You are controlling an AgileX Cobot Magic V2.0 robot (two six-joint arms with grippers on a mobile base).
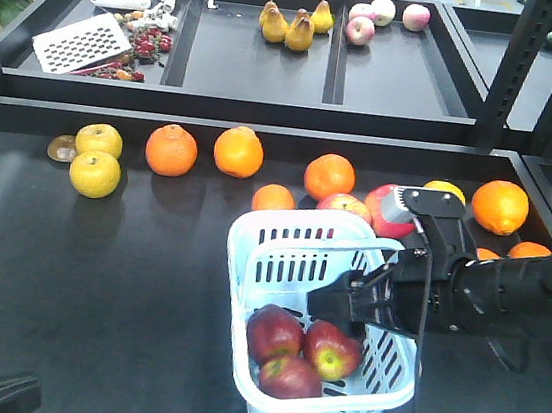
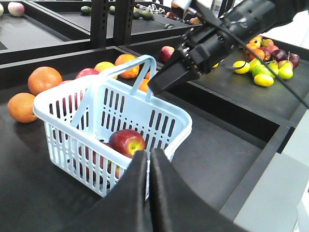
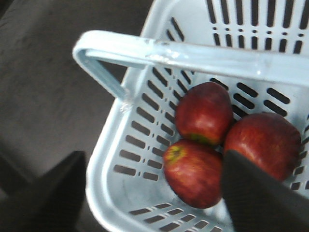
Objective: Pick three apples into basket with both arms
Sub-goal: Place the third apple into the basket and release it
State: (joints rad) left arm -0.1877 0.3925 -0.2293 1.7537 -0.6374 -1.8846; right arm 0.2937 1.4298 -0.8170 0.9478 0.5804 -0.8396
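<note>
All 3 apples (image 1: 298,355) lie in the basket (image 1: 257,239), bunched at its near end and touching one another, so the job looks close to done. What remains is for the right arm to get clear without spoiling it.

The right gripper (image 1: 329,304) hangs over the basket's right rim, its tip low above the apples. In the right wrist view its fingers (image 3: 260,193) stand wide apart and hold nothing, with a hoop handle (image 3: 193,55) crossing ahead of them. That handle is the main worry: if the arm pulls back low or sideways, a finger may hook the hoop or the rim and drag or tip the basket, and the apples could roll out onto the table (image 1: 94,295). A straight lift first would be safer, I think.

The left gripper (image 2: 148,166) sits well off to the basket's left, fingers pressed together and gripping nothing. From its own camera it looks some way short of the basket. Only a long forward move could shove the light basket toward the oranges (image 1: 237,151) behind it.

The basket is plastic and carries its weight at one end, so it would slide or rock easily.
</note>
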